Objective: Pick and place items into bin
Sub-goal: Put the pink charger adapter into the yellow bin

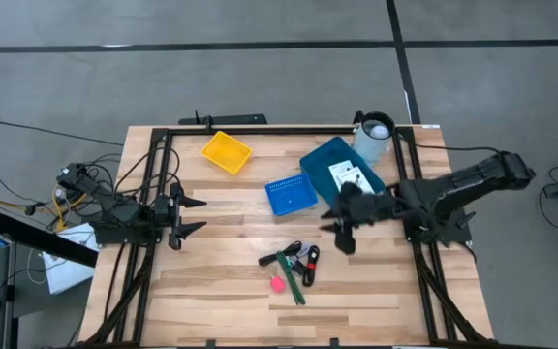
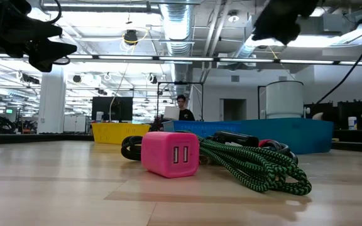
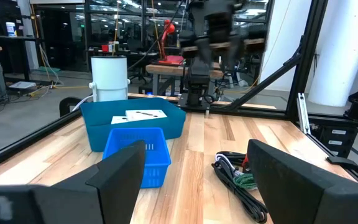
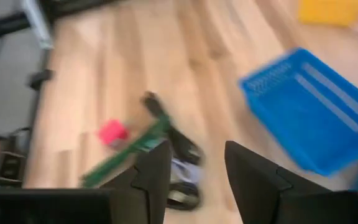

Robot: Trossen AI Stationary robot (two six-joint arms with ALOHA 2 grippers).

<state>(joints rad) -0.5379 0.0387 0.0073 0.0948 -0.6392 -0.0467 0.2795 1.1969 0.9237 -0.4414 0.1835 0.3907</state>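
Observation:
Near the table's front middle lie a pink block (image 1: 277,284), a black-and-green cord (image 1: 291,273) and small black pieces (image 1: 305,260); the low view shows the block (image 2: 170,154) and the cord (image 2: 256,164) close up. A white card (image 1: 349,176) lies in the large blue bin (image 1: 325,158) at the back right. My right gripper (image 1: 342,231) hovers open above the table between that bin and the items, with nothing between its fingers (image 4: 194,180). My left gripper (image 1: 190,216) waits open at the table's left side (image 3: 197,186).
A small blue basket (image 1: 291,195) stands left of the large bin, a yellow bin (image 1: 227,152) at the back left, and a white cylinder (image 1: 374,136) behind the large bin. Black frame bars run along the table's sides. A person sits in the room beyond.

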